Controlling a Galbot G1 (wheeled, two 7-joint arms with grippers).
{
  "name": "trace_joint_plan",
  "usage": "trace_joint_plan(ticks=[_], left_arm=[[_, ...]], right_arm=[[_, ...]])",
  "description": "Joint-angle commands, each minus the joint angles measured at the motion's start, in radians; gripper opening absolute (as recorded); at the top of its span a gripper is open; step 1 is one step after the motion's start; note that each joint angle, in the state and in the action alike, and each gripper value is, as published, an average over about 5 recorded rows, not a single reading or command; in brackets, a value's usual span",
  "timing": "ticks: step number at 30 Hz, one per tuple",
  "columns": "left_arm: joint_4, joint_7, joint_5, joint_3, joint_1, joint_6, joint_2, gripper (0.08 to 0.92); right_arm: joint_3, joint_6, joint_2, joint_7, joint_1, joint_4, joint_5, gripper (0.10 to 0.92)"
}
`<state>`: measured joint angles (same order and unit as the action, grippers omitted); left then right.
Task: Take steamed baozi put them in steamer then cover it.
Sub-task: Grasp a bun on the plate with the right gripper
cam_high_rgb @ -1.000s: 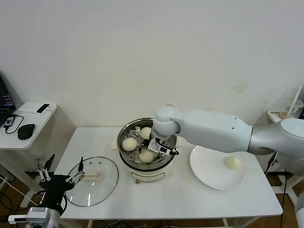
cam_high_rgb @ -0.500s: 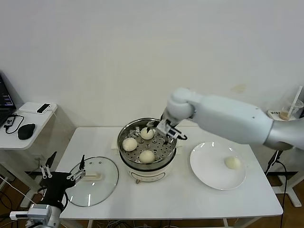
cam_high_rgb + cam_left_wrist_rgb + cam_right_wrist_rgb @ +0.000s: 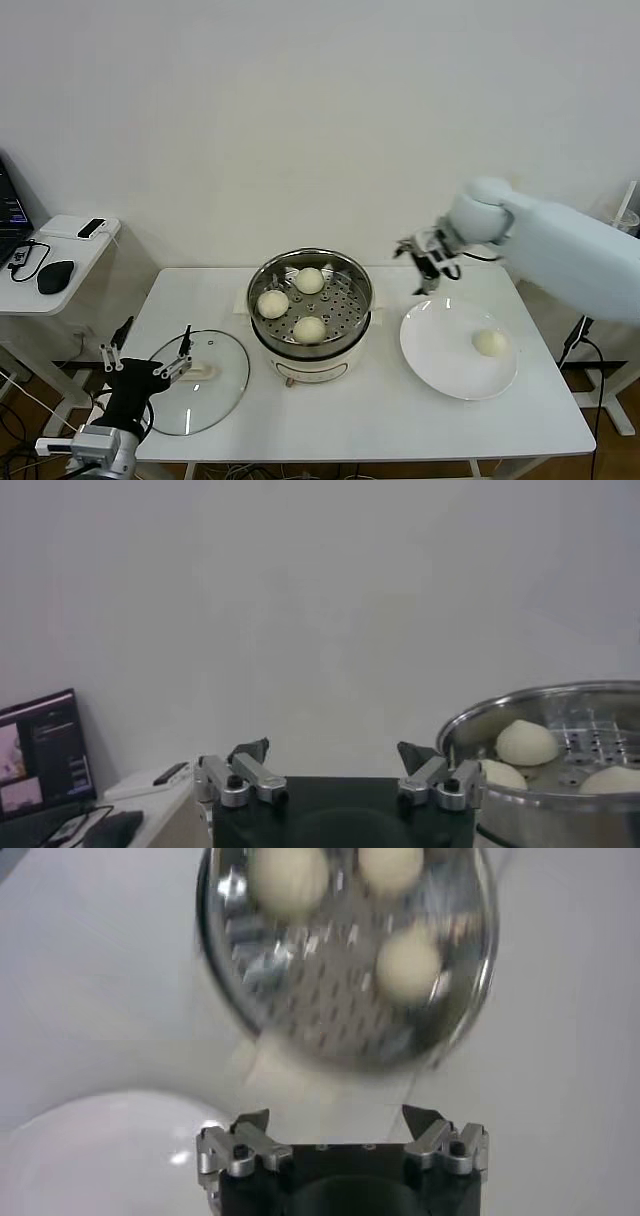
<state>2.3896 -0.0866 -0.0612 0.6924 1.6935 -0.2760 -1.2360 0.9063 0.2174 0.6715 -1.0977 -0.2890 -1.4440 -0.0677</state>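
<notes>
Now the right gripper (image 3: 432,262) was out of the steamer (image 3: 310,310), up in the air between the pot and the white plate (image 3: 458,352), above the plate's far edge. A second before, it was down inside the pot beside the front bun; half a second before, it was lifting off over the pot's far right rim. Its jaws stood wide apart and held nothing, as the right wrist view confirmed (image 3: 335,1123).

Three steamed baozi sat on the perforated tray: one at the left (image 3: 272,303), one at the back (image 3: 309,280), one at the front (image 3: 309,329). The front one had been beside the gripper earlier and now lay in plain view. The fourth baozi (image 3: 489,342) was on the plate, on its right side, same spot as before.

The cover (image 3: 195,377) lay flat on the table (image 3: 390,420), left of the steamer and apart from it, unmoved, so the pot was uncovered.

The left gripper (image 3: 148,362) hung at the table's near left corner, over the cover's near-left edge, fingers spread wide, empty. It had drifted slightly right compared with a second ago.
</notes>
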Motion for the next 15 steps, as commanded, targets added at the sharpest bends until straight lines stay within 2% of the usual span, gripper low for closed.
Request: trace_joint_plan(ticks=[1,15], left_arm=[[-0.007,0.0,0.001,-0.012,0.005,0.001,0.01,0.823],[0.003,0.0,0.016,-0.006,0.034,0.001,0.006,0.823]], right_arm=[[-0.239,-0.011,-0.221,-0.025,0.334,0.032,-0.157,0.823],[-0.514,-0.076,-0.12,0.014,0.624,0.208,-0.318,0.823]])
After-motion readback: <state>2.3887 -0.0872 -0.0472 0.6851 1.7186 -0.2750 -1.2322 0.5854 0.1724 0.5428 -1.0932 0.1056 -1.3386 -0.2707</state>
